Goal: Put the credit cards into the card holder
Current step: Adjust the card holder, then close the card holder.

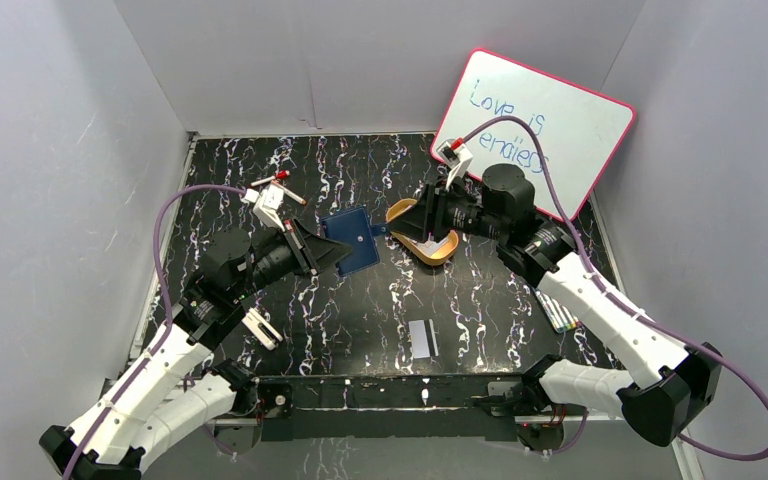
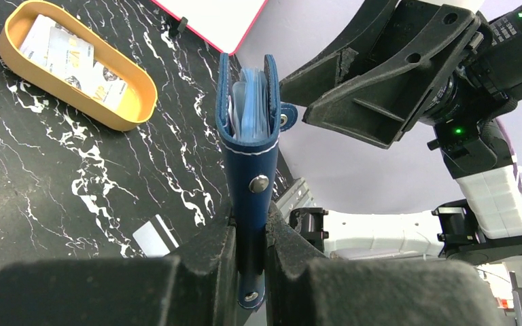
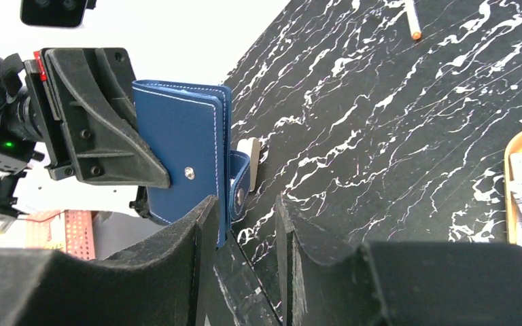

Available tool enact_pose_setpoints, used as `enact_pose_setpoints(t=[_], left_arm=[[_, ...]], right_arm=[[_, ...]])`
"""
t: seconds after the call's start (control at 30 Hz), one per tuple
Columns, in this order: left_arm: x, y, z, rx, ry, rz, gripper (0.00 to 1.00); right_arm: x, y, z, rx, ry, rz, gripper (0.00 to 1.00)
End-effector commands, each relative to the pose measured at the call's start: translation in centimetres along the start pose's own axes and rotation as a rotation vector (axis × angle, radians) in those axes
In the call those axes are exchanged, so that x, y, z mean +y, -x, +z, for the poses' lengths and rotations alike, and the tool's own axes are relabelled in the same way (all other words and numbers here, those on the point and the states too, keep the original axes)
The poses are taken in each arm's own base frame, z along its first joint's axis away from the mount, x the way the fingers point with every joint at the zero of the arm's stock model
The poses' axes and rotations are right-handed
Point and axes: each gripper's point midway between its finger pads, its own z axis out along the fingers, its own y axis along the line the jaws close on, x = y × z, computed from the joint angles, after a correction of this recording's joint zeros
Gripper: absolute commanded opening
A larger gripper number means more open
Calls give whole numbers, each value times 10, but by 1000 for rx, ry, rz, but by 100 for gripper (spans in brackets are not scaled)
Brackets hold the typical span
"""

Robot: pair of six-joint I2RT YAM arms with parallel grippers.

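My left gripper (image 1: 332, 252) is shut on the navy card holder (image 1: 357, 240) and holds it roughly flat above the table. In the left wrist view the card holder (image 2: 248, 129) stands partly open between my jaws (image 2: 250, 227), and its light blue pockets show. My right gripper (image 1: 407, 223) is open and empty, just right of the holder's snap tab (image 3: 240, 180); it also shows in its own wrist view (image 3: 245, 221). One credit card with a dark stripe (image 1: 421, 338) lies flat near the front edge. More cards (image 2: 68, 58) lie in the orange tin.
The oval orange tin (image 1: 447, 252) sits under my right wrist. A pink-rimmed whiteboard (image 1: 535, 125) leans at the back right. Marker pens (image 1: 560, 315) lie by my right forearm. Grey walls enclose the table on three sides.
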Motion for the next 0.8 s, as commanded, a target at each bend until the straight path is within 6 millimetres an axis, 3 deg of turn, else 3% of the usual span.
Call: enact_pose_setpoints(t=[0.0, 0.17, 0.5, 0.77], left_arm=[[-19, 8, -5, -19, -75, 37, 0], [-19, 7, -5, -16, -76, 35, 0], [-21, 4, -7, -4, -90, 38, 0], [-22, 4, -10, -10, -94, 40, 0]], right_arm=[[34, 23, -11, -40, 115, -46, 44], [35, 22, -10, -21, 120, -41, 44], [31, 17, -4, 6, 117, -22, 32], [29, 17, -4, 10, 107, -17, 28]])
